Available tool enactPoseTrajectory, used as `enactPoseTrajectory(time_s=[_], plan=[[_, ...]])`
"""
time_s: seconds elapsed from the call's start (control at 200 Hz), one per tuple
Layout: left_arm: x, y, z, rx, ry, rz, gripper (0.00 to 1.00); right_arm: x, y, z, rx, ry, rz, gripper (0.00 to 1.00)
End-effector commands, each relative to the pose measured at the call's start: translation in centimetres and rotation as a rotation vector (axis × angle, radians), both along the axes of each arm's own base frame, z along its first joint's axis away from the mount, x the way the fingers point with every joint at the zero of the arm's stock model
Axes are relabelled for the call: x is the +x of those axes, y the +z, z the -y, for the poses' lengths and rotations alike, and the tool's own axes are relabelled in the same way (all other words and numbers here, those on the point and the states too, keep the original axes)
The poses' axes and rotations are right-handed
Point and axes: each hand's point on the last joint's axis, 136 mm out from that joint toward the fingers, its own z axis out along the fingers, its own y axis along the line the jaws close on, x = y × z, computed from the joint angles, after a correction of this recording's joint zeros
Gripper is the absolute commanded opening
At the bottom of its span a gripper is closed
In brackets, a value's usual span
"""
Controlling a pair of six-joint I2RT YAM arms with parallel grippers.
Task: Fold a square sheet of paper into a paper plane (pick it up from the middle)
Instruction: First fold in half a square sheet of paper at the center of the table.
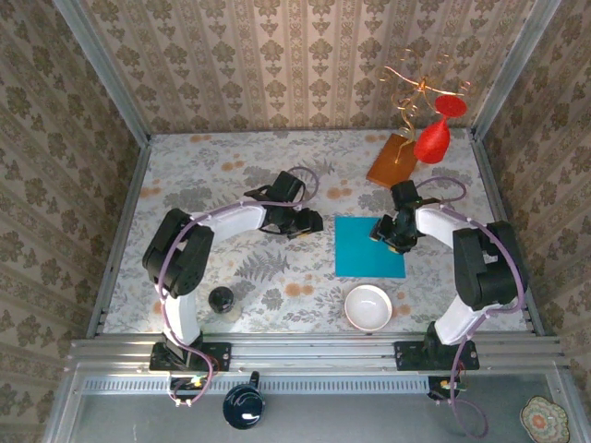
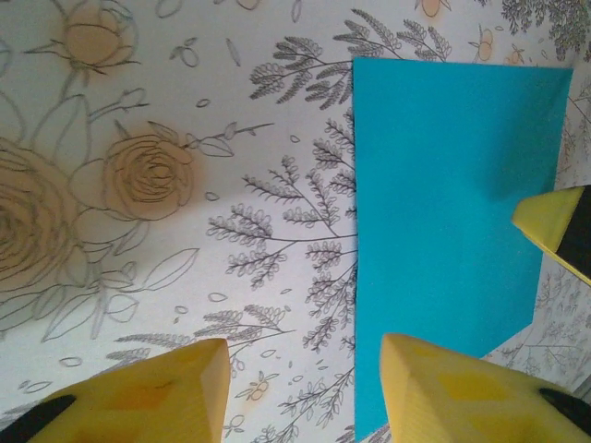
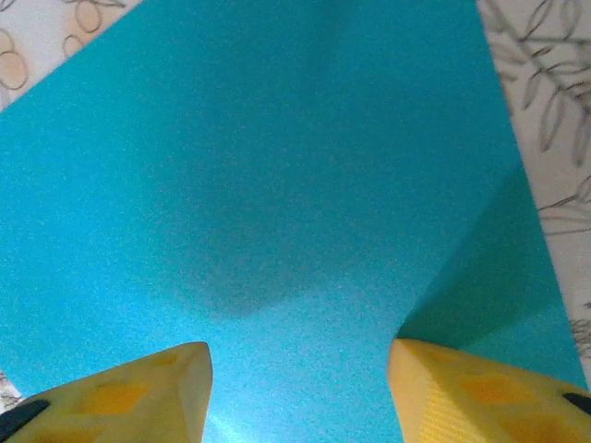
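teal-blue square paper sheet (image 1: 365, 249) lies on floral bench (image 1: 231, 175); left gripper (image 2: 305, 369) beside, right gripper (image 3: 300, 369) above, jaws all open.

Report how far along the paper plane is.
Done: nothing yet; the square sheet of paper lies flat on the table, with no clear crease. In hand: the right gripper hangs open over the sheet, the left gripper open near its left edge. Left: the pickup from the middle and every fold.
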Motion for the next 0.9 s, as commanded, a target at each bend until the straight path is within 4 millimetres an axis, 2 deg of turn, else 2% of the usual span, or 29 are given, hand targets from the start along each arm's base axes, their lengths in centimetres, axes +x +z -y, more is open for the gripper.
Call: enactPoseTrajectory(time_s=[0.0, 0.21, 0.315, 0.455, 0.52, 0.585, 0.695, 0.81, 0.895], plan=[[0.5, 1.3, -1.2, -0.031, 0.055, 0.011, 0.50, -1.3, -1.2, -1.6, 0.029, -0.061, -0.086, 0.56], [0.1, 1.2, -3.1, -0.028, 0.090, 0.006, 0.52, -0.4, -1.8, -6.6, 0.110, -0.119, -0.104, 0.54], [-0.2, 1.0, -3.6, -0.027, 0.099, -0.001, 0.52, 0.7, -1.8, -9.3, 0.158, -0.160, -0.083, 0.53], [-0.4, 0.6, -4.1, -0.017, 0.108, -0.009, 0.52, 2.2, -0.9, -13.3, 0.260, -0.151, -0.047, 0.50], [-0.4, 0.4, -4.1, -0.018, 0.106, -0.017, 0.52, 2.5, 0.0, -14.2, 0.276, -0.109, -0.043, 0.50], [-0.3, 0.3, -4.0, -0.017, 0.103, -0.020, 0.52, 3.2, 1.5, -14.3, 0.302, -0.068, 0.001, 0.48], [0.0, 0.0, -3.6, -0.020, 0.093, -0.029, 0.52, 3.9, 3.7, -12.8, 0.284, 0.013, 0.080, 0.48], [0.3, -0.5, -3.1, -0.024, 0.085, -0.042, 0.52, 3.0, 3.3, -11.1, 0.244, 0.102, 0.065, 0.47], [0.4, -1.1, -3.0, -0.010, 0.089, -0.055, 0.52, 2.2, 2.5, -11.0, 0.253, 0.156, 0.034, 0.44]])
